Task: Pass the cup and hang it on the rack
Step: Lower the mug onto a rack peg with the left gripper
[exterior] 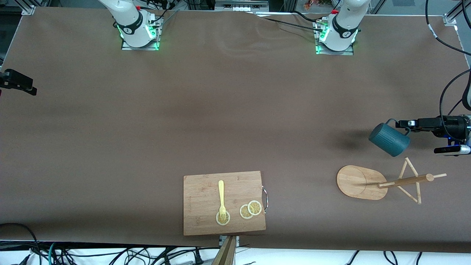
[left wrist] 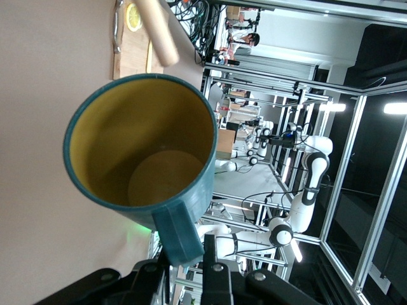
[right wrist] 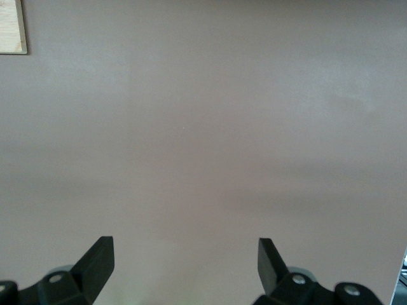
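One ribbed teal cup point(exterior: 389, 139) (yellow inside), wooden rack point(exterior: 382, 181)

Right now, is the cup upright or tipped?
Tipped. The cup hangs on its side by its handle from the left tool, its empty yellow mouth facing that wrist camera.

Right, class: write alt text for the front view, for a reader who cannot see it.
The left arm's tool holds a dark teal cup by its handle in the air above the brown table, close to a wooden rack at that arm's end. A cutting board carries a yellow fork and lemon slices.
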Controlling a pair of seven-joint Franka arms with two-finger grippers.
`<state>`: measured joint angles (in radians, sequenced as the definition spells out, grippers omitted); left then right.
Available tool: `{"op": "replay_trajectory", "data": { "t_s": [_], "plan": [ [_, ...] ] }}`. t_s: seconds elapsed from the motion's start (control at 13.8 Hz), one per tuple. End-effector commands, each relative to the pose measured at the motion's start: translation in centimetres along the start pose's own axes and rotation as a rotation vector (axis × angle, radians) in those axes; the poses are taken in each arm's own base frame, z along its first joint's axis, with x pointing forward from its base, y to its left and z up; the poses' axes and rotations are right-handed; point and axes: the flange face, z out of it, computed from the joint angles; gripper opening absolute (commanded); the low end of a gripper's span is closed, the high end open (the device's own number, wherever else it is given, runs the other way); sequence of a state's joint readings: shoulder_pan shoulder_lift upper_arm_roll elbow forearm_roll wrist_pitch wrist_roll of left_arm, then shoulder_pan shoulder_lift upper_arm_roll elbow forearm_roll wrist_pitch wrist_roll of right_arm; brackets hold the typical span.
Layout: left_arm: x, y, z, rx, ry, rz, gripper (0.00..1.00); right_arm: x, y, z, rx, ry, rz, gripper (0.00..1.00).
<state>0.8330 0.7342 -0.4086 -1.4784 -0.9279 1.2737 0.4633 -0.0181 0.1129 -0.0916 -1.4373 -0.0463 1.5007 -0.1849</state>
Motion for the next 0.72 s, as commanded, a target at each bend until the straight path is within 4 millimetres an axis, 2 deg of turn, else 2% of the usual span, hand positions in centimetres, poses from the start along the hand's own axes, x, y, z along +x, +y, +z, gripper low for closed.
{"op": "replay_trajectory", "data": {
  "t_s": [0.0, 0.29, 0.65],
  "plan": [
    [1.2, 0.8, 0.0, -0.057, -0.002, -0.018, 0.00, -0.1, 0.4, -0.1, -0.002, 0.003, 0.003, 1.00],
    [3.2, -0.2, -0.9, -0.094, 0.019, -0.002, 0.00, -0.2, 0.3, -0.2, 0.001, 0.005, 0.003, 1.00],
    [4.2, -1.7, -2.7, -0.110, 0.045, 0.017, 0.00, -0.1, 0.3, -0.1, 0.004, 0.004, 0.003, 1.00]
  ]
}}
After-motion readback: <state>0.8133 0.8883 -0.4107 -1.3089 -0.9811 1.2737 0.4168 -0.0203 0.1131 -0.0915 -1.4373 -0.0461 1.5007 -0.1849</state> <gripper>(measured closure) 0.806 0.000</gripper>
